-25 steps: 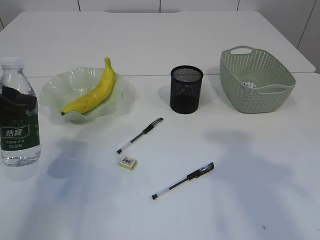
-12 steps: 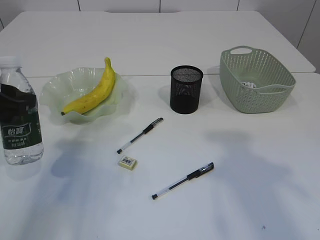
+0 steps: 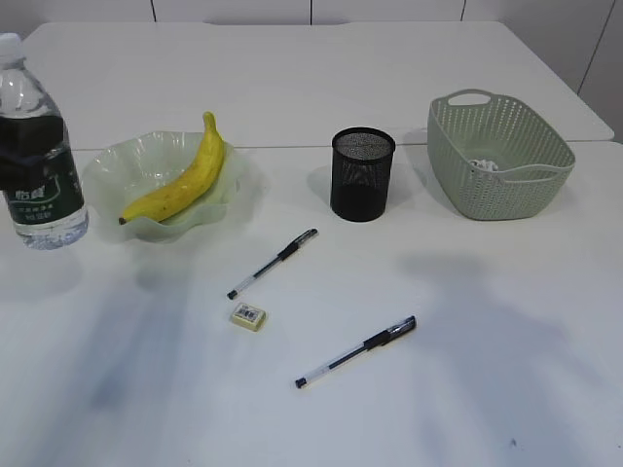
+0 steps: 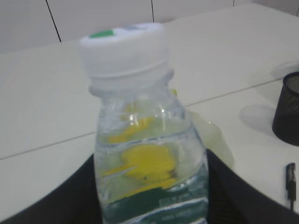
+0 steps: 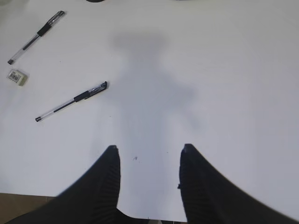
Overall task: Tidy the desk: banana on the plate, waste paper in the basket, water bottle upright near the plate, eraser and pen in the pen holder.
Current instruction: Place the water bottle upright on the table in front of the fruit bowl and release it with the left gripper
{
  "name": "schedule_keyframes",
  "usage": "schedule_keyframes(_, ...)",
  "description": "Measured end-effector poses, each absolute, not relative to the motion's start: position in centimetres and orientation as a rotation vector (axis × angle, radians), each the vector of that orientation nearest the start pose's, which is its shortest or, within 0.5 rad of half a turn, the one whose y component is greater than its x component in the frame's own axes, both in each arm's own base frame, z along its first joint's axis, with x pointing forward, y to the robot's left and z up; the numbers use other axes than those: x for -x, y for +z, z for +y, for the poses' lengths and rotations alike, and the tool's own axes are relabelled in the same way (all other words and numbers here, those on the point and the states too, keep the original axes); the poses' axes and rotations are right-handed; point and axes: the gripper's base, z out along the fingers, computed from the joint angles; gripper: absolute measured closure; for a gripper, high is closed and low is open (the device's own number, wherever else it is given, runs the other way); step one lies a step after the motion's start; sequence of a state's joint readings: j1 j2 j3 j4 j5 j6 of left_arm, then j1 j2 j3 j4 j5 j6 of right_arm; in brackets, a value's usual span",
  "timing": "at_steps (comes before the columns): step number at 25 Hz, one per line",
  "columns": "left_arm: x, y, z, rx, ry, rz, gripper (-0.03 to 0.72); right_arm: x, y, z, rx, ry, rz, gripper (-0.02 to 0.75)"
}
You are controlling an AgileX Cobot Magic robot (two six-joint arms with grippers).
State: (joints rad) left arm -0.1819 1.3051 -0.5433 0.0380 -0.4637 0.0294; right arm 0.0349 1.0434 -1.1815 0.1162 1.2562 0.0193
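Left hand grips upright water bottle beside plate; right hand parted, empty above tabletop.

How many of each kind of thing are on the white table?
Pens: 2
Eraser: 1
Banana: 1
Plate: 1
Water bottle: 1
Pen holder: 1
Basket: 1
Total: 8

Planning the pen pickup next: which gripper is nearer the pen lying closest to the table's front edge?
Right. The right gripper hovers open over bare table, with that pen ahead to its left. The left gripper is far off at the table's left side, shut on the water bottle.
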Motion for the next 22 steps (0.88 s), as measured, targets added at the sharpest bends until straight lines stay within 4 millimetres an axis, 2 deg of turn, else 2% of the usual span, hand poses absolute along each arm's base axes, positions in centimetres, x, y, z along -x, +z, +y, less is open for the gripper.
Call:
schedule_keyframes(6, -23.7, 22.2, -3.0, -0.127, -0.051, 1.713, 0.305, -17.7, 38.6, 1.6, 0.016, 0.175, 2.600, 0.423)
schedule_keyframes(10, -22.7, 21.6, -2.8, -0.134, -0.027, 1.659, 0.305, -17.7, 38.6, 1.6, 0.021, 0.174, 2.600, 0.423)
schedule_keyframes(16, -22.7, 22.8, -2.5, -0.089, -0.013, 1.517, 0.305, -17.7, 38.6, 1.6, 0.045, 0.167, 2.599, 0.423)
schedule_keyframes(22, -23.6, 21.4, -2.5, -0.090, -0.002, 1.516, 0.305, -17.7, 38.6, 1.6, 0.059, 0.163, 2.598, 0.423)
